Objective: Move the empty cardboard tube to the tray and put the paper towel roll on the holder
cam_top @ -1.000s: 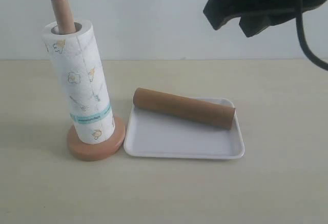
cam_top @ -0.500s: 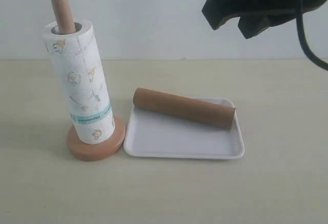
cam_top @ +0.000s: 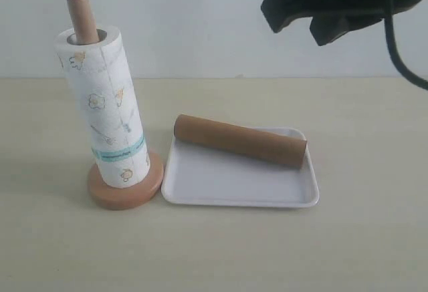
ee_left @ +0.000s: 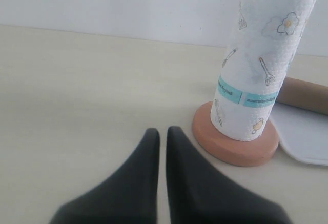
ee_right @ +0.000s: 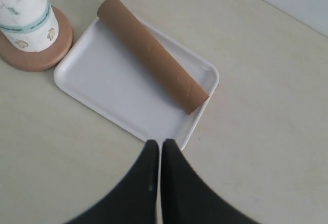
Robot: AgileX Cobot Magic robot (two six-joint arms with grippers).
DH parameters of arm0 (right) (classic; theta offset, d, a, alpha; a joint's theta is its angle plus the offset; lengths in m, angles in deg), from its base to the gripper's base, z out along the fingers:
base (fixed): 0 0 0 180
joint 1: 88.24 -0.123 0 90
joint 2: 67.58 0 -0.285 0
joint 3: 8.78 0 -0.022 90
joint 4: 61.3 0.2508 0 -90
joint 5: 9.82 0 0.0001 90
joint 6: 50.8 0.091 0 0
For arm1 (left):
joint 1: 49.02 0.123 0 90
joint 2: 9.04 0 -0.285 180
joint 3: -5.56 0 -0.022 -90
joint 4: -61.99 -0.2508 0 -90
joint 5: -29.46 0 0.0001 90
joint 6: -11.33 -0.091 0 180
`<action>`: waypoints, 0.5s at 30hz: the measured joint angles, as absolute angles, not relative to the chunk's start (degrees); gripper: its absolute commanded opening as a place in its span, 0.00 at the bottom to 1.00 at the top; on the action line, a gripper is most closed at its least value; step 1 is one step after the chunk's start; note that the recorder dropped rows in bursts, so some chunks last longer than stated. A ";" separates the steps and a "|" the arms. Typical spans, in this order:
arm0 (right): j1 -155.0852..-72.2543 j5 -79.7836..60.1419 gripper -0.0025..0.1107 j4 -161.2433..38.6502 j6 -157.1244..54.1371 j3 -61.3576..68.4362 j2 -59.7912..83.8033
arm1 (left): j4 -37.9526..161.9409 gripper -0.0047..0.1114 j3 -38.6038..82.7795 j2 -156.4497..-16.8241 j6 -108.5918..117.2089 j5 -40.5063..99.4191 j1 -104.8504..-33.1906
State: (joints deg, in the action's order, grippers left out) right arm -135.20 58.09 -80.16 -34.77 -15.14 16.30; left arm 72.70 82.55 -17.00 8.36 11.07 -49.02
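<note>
The paper towel roll point(cam_top: 107, 115) stands upright on the wooden holder point(cam_top: 126, 188), whose pole point(cam_top: 81, 17) sticks out of its core. The brown cardboard tube point(cam_top: 239, 140) lies across the far side of the white tray point(cam_top: 234, 182), one end overhanging the rim. My right gripper point(cam_top: 294, 28) hangs high above the tray, shut and empty; its wrist view shows the gripper point(ee_right: 160, 144) over the tray point(ee_right: 113, 88) and tube point(ee_right: 151, 52). My left gripper point(ee_left: 162, 131) is shut and empty, well above the table beside the holder base point(ee_left: 233, 144) and roll point(ee_left: 261, 60).
A beige tabletop point(cam_top: 214, 252) runs to a plain pale wall point(cam_top: 200, 25) behind. A black cable point(cam_top: 401, 58) hangs from the right arm at the upper right.
The right arm has drifted slightly up and to the left. The roll, tube and tray have not moved.
</note>
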 measured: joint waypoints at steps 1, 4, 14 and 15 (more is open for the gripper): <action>-135.20 56.78 0.03 -80.16 -34.66 -14.28 16.30 | 72.70 0.08 82.55 -17.00 8.36 11.07 -49.02; -135.20 51.95 0.03 -80.16 -34.67 -9.32 16.30 | 72.70 0.08 82.55 -17.00 8.36 11.07 -49.02; -135.20 11.54 0.03 -89.43 -35.30 25.59 16.30 | 72.70 0.08 82.55 -17.00 8.36 11.07 -49.02; -135.20 8.32 0.03 -90.12 -35.30 28.21 16.30 | 72.70 0.08 82.55 -17.00 8.36 11.07 -49.02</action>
